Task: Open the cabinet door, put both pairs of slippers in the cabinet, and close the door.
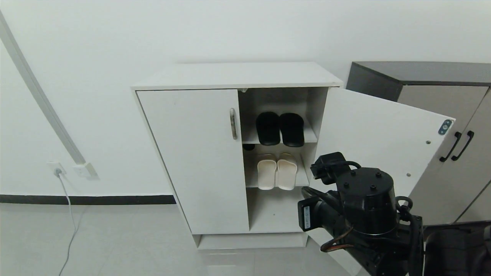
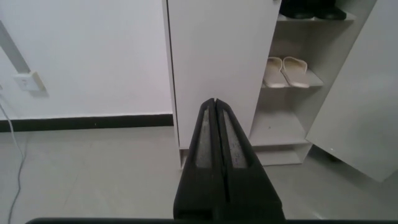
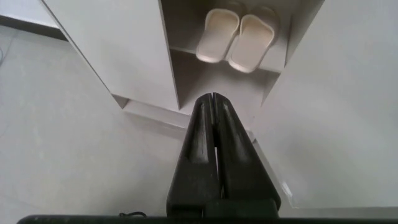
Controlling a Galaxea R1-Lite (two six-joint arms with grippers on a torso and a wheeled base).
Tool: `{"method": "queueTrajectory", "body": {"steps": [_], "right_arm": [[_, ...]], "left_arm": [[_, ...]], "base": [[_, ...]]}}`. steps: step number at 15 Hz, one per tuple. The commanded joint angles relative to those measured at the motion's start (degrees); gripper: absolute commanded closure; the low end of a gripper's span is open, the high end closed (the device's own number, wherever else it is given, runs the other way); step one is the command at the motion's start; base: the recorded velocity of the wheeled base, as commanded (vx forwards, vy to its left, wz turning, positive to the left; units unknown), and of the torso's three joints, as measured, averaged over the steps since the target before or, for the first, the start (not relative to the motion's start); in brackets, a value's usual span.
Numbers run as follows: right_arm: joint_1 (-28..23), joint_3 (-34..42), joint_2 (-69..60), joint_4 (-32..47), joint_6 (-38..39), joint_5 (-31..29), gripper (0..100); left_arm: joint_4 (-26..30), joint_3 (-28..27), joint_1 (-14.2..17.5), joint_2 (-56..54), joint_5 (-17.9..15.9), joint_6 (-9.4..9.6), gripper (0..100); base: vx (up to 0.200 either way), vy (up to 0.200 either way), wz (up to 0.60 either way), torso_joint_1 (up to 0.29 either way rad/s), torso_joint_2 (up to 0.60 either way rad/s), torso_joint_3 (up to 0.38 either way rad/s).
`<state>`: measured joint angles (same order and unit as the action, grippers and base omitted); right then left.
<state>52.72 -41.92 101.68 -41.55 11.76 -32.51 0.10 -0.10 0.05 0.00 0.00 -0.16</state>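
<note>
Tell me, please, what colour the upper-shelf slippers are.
Black: the rubbery upper-shelf slippers show best in the head view.

"What's the room like from where you stand?"

"A plain white wall (image 1: 96,57) runs across the back. At nine o'clock a grey trunking strip (image 1: 38,92) slants down it to a socket (image 1: 56,168), and a white cable (image 1: 71,226) hangs from that."

"And lower down?"

"A pale glossy floor (image 1: 115,245), with black skirting (image 1: 88,199) at the wall's foot. At three o'clock there's a dark-topped grey cupboard (image 1: 441,96) with two black handles (image 1: 449,147)."
</note>
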Motion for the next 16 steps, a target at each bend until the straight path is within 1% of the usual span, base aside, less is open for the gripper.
{"method": "queueTrajectory", "body": {"steps": [1,9,16], "right_arm": [[0.0,0.0,0.2,0.1,0.0,0.0,100],[0.0,0.4,0.6,0.1,0.0,0.0,100],[0.0,0.4,0.7,0.1,0.0,0.0,100]], "left_arm": [[0.0,0.0,0.0,0.0,0.0,-0.02,100],[0.0,0.0,0.0,0.0,0.0,-0.02,100],[0.0,0.0,0.0,0.0,0.0,-0.11,100]], "base": [[0.000,0.000,0.00,0.139,-0.46,-0.354],[0.000,0.000,0.00,0.157,-0.48,-0.327],[0.000,0.000,0.00,0.205,-0.52,-0.318]]}}
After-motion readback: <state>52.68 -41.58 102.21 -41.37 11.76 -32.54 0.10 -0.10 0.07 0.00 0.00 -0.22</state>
